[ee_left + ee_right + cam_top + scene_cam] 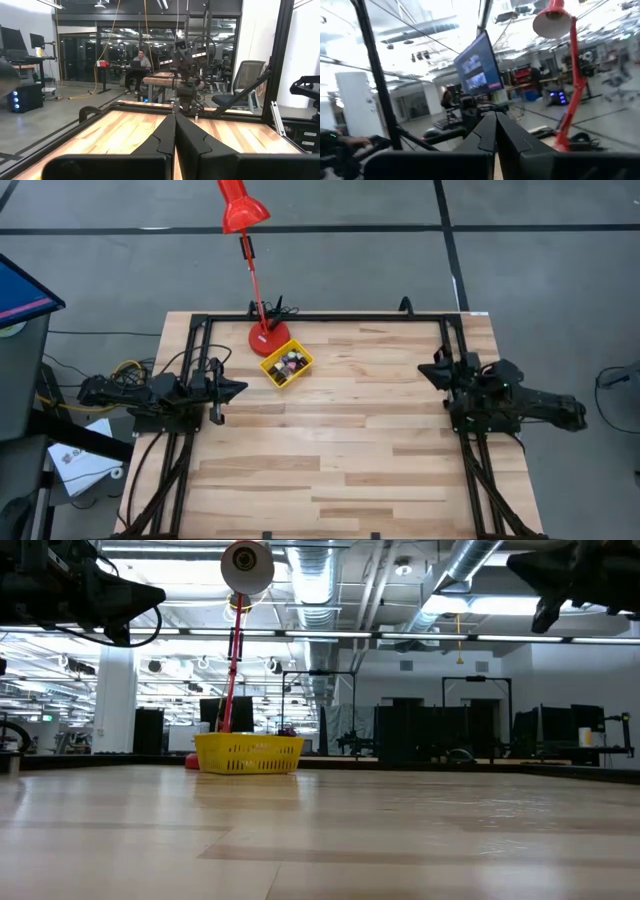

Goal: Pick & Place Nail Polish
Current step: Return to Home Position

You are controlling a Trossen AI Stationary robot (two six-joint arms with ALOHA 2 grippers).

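Several tiny nail polish bottles (290,363) stand together inside a small yellow basket (273,370) at the table's far left of centre, next to a red lamp's base. The low view shows the basket (248,753) resting on the tabletop. My left gripper (238,388) is drawn back at the left edge, shut, with nothing between its fingers (175,120). My right gripper (428,370) is drawn back at the right edge, also shut and empty (496,117). Both are well away from the basket and raised above the wood.
A red desk lamp stands with its base (268,338) at the far edge, just behind the basket, and its head (240,210) reaches beyond the table. A black frame (330,317) runs along the far edge and both sides. Bare wood (340,440) fills the middle and near part.
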